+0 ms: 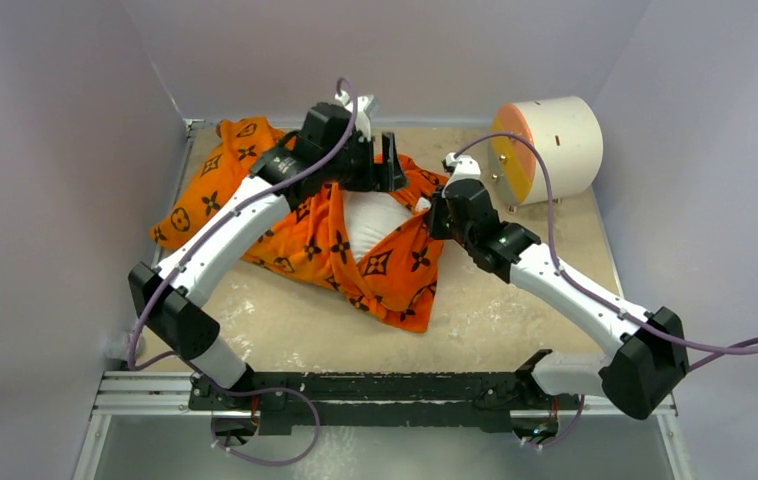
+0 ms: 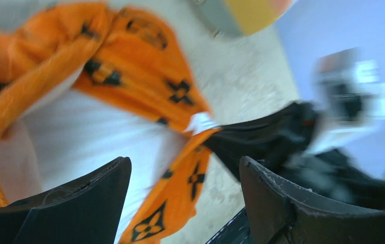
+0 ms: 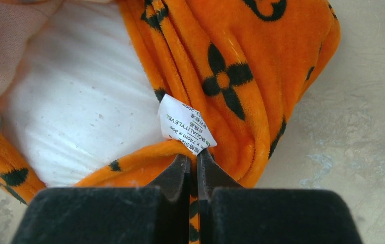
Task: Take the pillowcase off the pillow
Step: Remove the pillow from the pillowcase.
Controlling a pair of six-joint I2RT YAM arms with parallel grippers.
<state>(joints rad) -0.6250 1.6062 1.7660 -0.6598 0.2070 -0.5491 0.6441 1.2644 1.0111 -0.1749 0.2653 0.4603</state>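
Note:
The orange pillowcase point(image 1: 305, 225) with black motifs lies across the table's middle, its mouth open on the right. The white pillow point(image 1: 370, 222) shows through that opening. My right gripper point(image 1: 433, 212) is shut on the pillowcase's open edge point(image 3: 145, 157), right by a small white care label point(image 3: 185, 124). My left gripper point(image 1: 385, 165) is open and empty above the opening; in the left wrist view its gap point(image 2: 185, 178) frames the pillow point(image 2: 78, 137) and the orange hem point(image 2: 180, 188). That view is blurred.
A white cylinder with an orange face point(image 1: 547, 148) lies at the back right of the beige table point(image 1: 515, 300). Grey walls close in the back and sides. A metal rail point(image 1: 375, 395) with the arm bases runs along the near edge.

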